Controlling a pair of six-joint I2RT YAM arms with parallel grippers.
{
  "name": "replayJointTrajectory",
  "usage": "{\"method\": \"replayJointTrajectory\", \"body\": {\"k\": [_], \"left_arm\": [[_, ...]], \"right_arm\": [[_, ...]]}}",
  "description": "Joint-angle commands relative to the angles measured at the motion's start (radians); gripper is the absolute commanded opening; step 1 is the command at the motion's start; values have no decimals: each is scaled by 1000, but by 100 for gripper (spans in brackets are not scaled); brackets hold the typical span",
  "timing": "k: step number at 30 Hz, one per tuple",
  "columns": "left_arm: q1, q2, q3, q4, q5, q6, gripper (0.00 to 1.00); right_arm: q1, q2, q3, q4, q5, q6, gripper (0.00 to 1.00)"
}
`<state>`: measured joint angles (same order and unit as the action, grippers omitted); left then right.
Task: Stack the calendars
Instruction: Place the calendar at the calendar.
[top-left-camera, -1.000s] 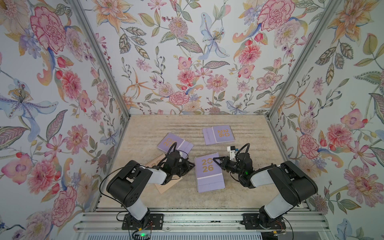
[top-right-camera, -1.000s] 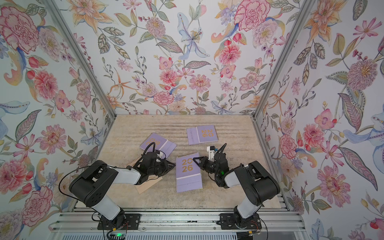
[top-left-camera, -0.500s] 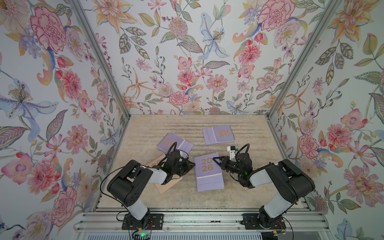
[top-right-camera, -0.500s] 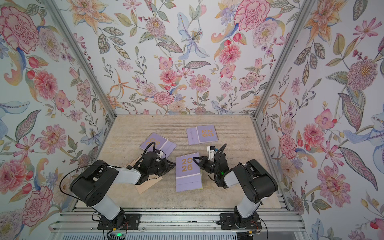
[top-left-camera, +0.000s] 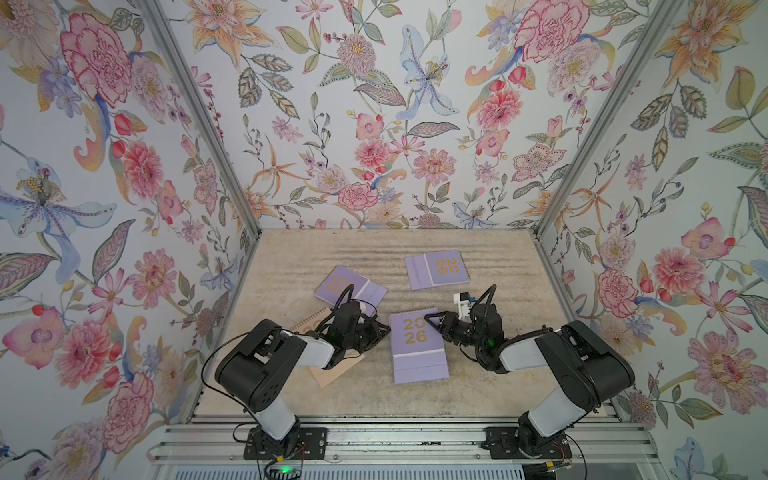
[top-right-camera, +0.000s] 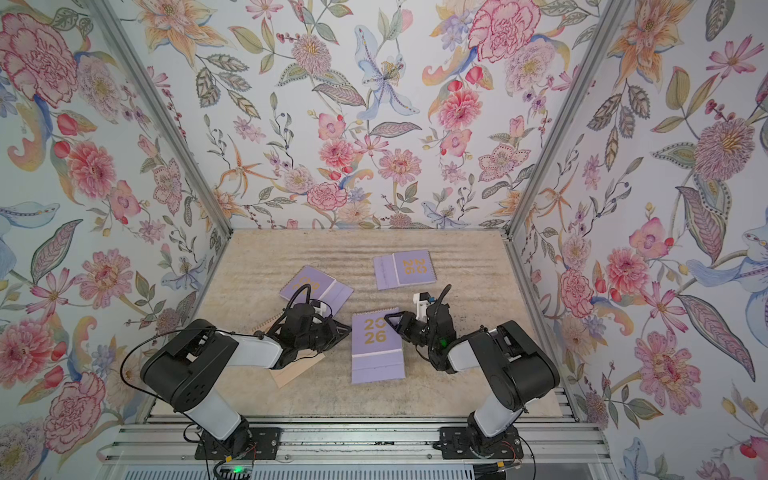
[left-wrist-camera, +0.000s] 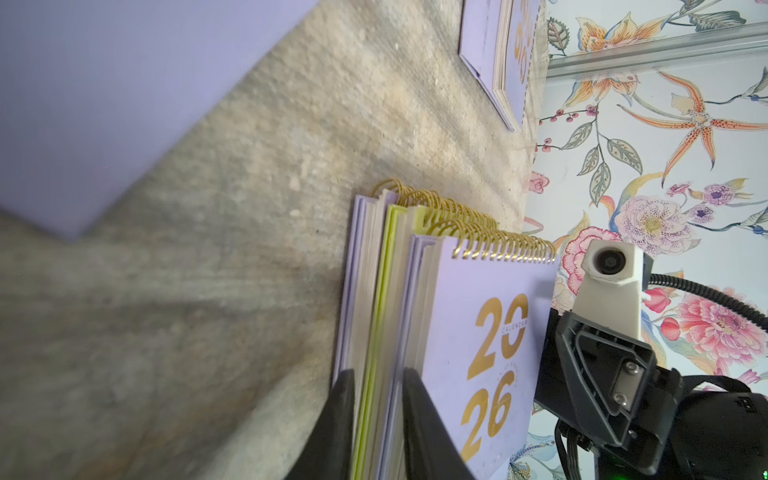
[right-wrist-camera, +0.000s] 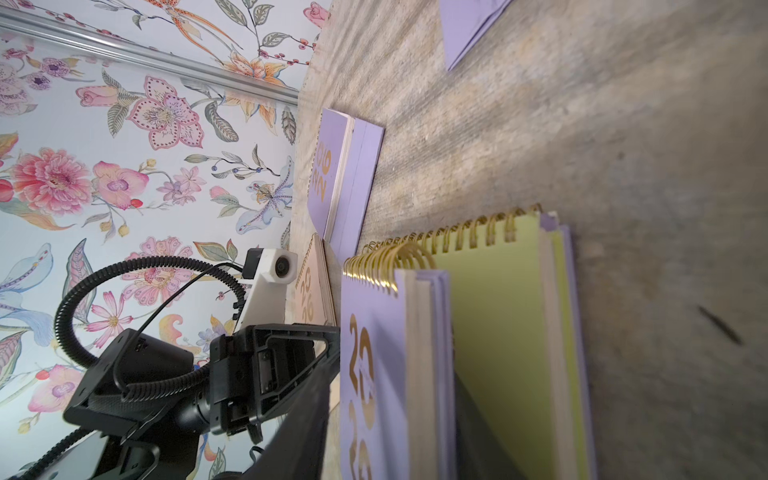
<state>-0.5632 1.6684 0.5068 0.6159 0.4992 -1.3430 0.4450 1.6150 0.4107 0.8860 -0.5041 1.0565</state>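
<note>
Both arms sit folded low, forearms reaching inward toward each other.

The left arm (top-left-camera: 320, 353) has black joint housings and white links. Elbow tucked back, wrist about level. The left gripper (top-left-camera: 384, 331), black plastic with triangular frame fingers, points at its opposite number. In the left wrist view its fingers (left-wrist-camera: 424, 415) stand narrow, clamped on the stack of spiral-bound calendars (left-wrist-camera: 478, 332). A yellow-green edge lies between the fingers, and the lilac top cover lies outside one finger.

The right arm (top-left-camera: 519, 353), same build, mirrors it. On the right gripper (top-left-camera: 430, 321) the jaws are parted. One finger (right-wrist-camera: 299, 415) is outside the lilac cover, the other beneath that top calendar. Can't tell whether the pads press.

The two grippers' tips are near each other but apart.
</note>
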Motion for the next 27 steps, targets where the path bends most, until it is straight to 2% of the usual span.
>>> {"method": "replayJointTrajectory", "body": {"k": [1,20,27], "left_arm": [[-7,19,21,29,22,-12,24],[15,14,18,27,32,-10,25],[37,-14,20,-9,18,6,28]], "right_arm": [[-11,-50,38,-103,23,-62,44],[-28,-108,121,-363,57,-174,72],[-55,-158,147,-487,113,-222,80]]}}
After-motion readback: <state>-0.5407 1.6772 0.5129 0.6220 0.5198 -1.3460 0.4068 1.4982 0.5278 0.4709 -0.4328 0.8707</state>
